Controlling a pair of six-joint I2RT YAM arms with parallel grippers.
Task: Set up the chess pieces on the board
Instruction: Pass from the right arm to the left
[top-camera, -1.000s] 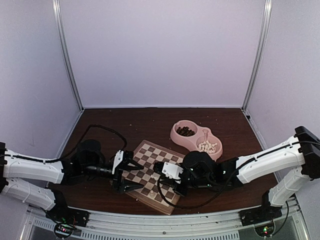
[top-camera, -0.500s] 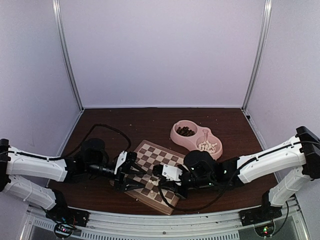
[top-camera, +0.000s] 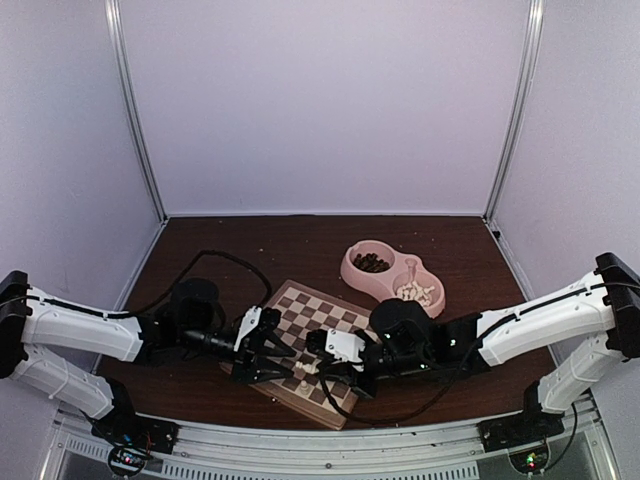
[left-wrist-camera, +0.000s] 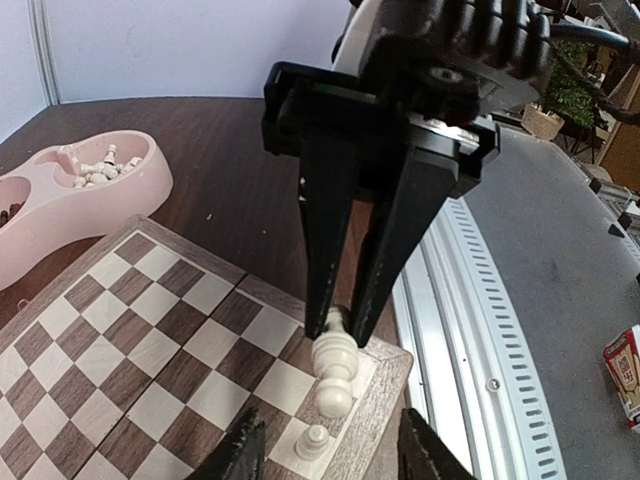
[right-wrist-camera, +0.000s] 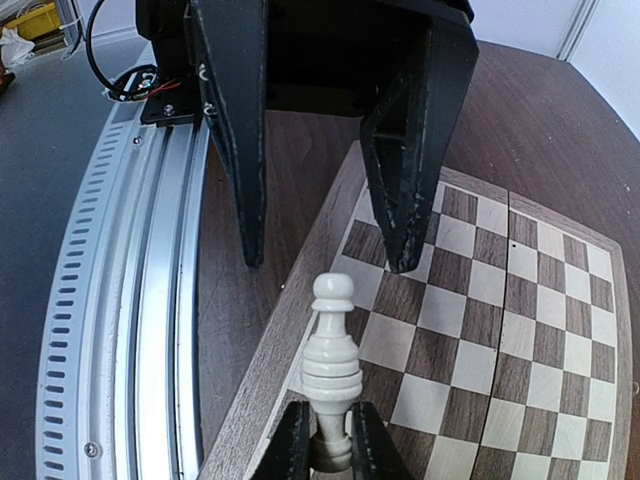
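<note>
Pale lilac walls close round a dark brown table (top-camera: 200, 240), with a slotted metal rail (top-camera: 400, 440) along its near edge. From where I stand, two white arms reach inward and low: the left arm (top-camera: 80, 330) trails one black cable (top-camera: 215, 258), and the right arm (top-camera: 540, 320) meets it over the board (top-camera: 300, 308). That board lies turned corner-on to the rail, and its near part is hidden under both wrists in the overhead view. Behind it, close by, sits one pink bowl (top-camera: 350, 268) with two wells: the left one holds dark figures, the right a heap of cream chess pieces (top-camera: 415, 293), too small and jumbled to count. The left gripper (right-wrist-camera: 326, 262) has its two black fingers half open and closing. They point at the right gripper (right-wrist-camera: 328, 440), which is pinched on the foot of a tall cream piece (right-wrist-camera: 330, 365). This piece is held nearly level, its head toward the left gripper, over an edge square by the pale rim, close to a corner. The fingers cover its foot, and it hangs well clear of the wood. Below it one small pawn (left-wrist-camera: 314, 440) stands free on the edge row, making two cream figures at the board. Off the table a red-and-white box (left-wrist-camera: 625, 365) is cut off by the frame, its print too small to read.
</note>
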